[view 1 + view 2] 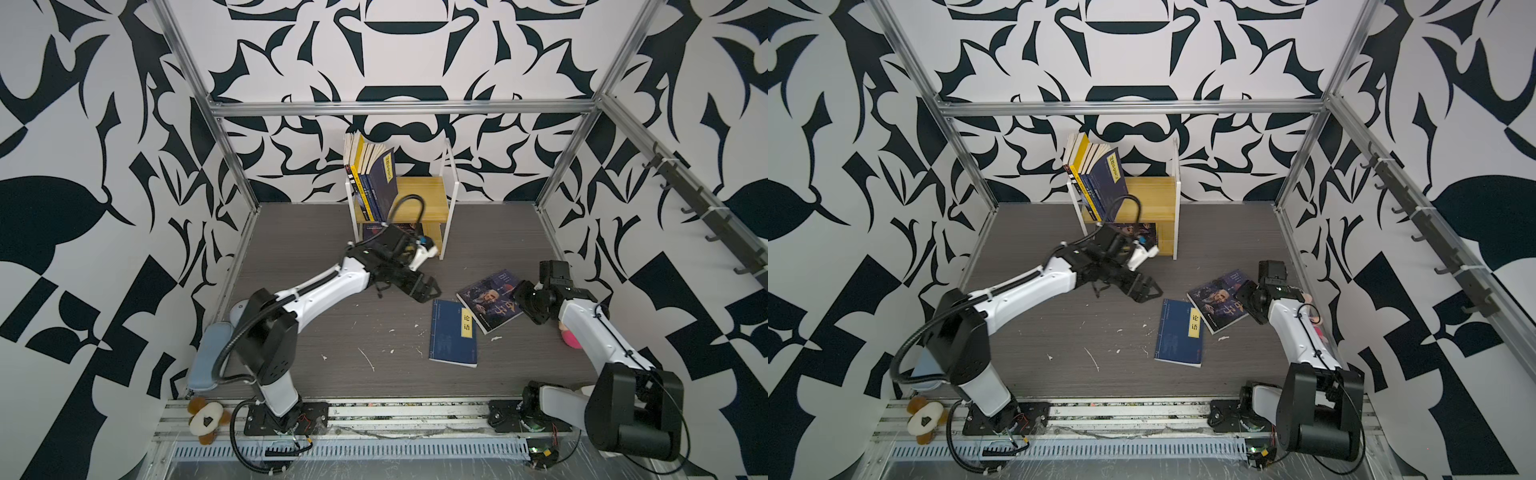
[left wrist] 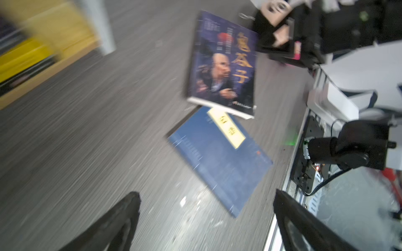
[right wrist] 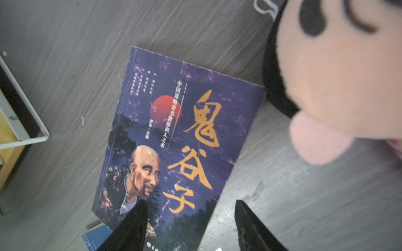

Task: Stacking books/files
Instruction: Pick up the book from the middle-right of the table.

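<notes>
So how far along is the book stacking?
Done: several paperbacks stand in the wooden white-framed rack. In hand: nothing; the left gripper and right gripper are both open, the right above the purple old-man-cover book. Left: that book and the navy yellow-labelled book it overlaps, both on the grey table.

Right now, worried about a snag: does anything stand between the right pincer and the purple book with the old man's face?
Nothing visible does. The open right pincer hangs over the purple book; the plush toy sits aside.

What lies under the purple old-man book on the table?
The purple book overlaps a corner of the navy yellow-labelled book, which pokes out beneath it. Whatever else lies beneath its cover is hidden.
</notes>
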